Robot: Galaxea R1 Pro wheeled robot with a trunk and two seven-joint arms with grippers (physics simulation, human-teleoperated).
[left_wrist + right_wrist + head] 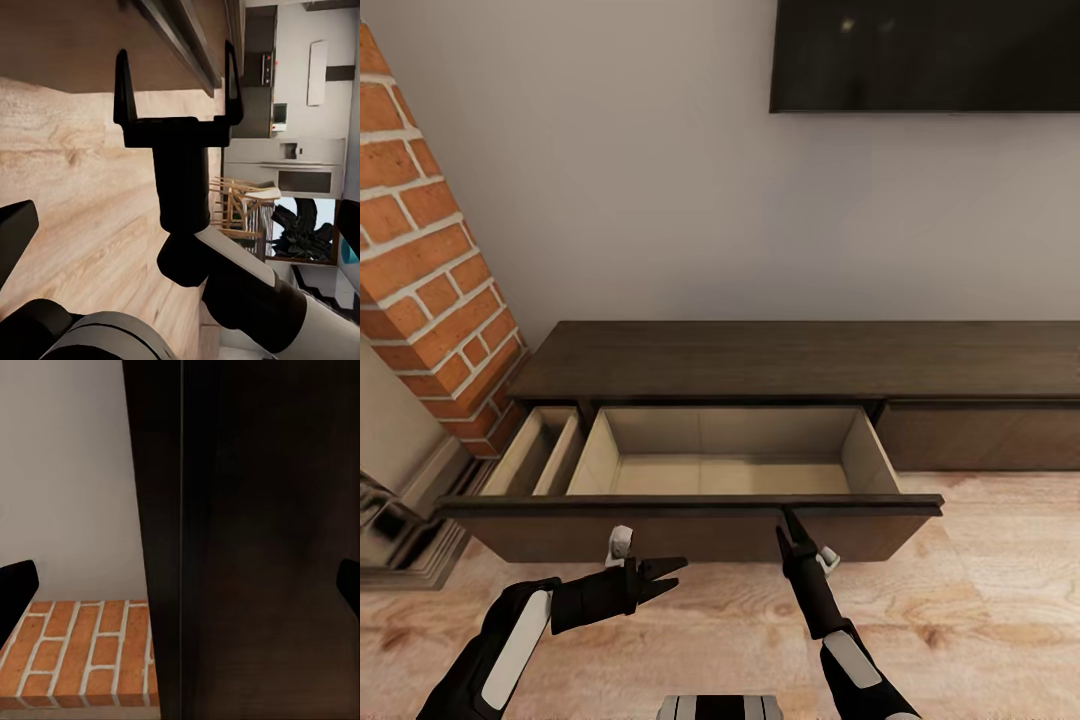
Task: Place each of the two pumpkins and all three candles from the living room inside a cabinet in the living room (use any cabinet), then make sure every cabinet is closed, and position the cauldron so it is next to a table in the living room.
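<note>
One cabinet (800, 365) drawer (725, 452) stands open and bare; nothing is stowed yet.
Left tool (660, 577) and right tool (178, 84) both gape, holding nothing.

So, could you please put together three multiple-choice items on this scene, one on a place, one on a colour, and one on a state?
1. Where does the brick column stand relative to the cabinet in the head view?
A. At its left end
B. At its right end
C. On top of it

2. What colour is the inside of the open drawer?
A. Dark brown
B. Pale beige
C. White

3. What lies in the open drawer?
A. Two pumpkins
B. Three candles
C. Nothing that can be seen

Answers:
1. A, the bricks rise at the picture's left, beside the cabinet's left end.
2. B, the drawer's walls and floor are pale against its dark front.
3. C, its floor shows bare, and the right gripper sits at the drawer front while the left gripper hangs open below it.
</note>
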